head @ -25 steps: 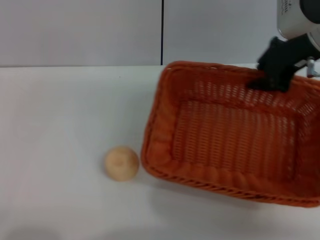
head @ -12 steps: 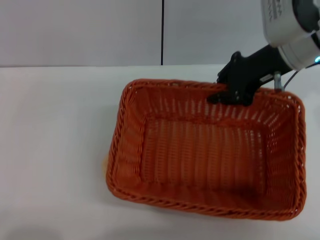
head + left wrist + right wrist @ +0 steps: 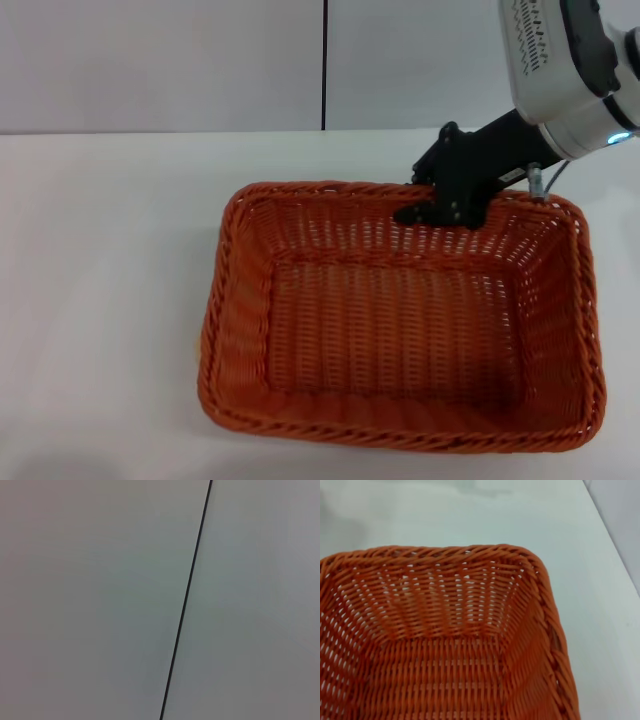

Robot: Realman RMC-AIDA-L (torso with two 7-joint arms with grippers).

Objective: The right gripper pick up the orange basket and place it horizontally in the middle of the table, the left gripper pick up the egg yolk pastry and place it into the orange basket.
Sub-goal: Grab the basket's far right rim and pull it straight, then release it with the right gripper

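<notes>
At far rim of orange basket [image 3: 400,320], right gripper [image 3: 445,205] clamped

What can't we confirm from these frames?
- Egg yolk pastry: in no view; whether it is under or behind the orange basket cannot be told.
- Left gripper: not shown; the left wrist view sees only a wall.
- Right gripper: at the basket's far rim in the head view; fingertips too dark to read. The right wrist view shows none.
</notes>
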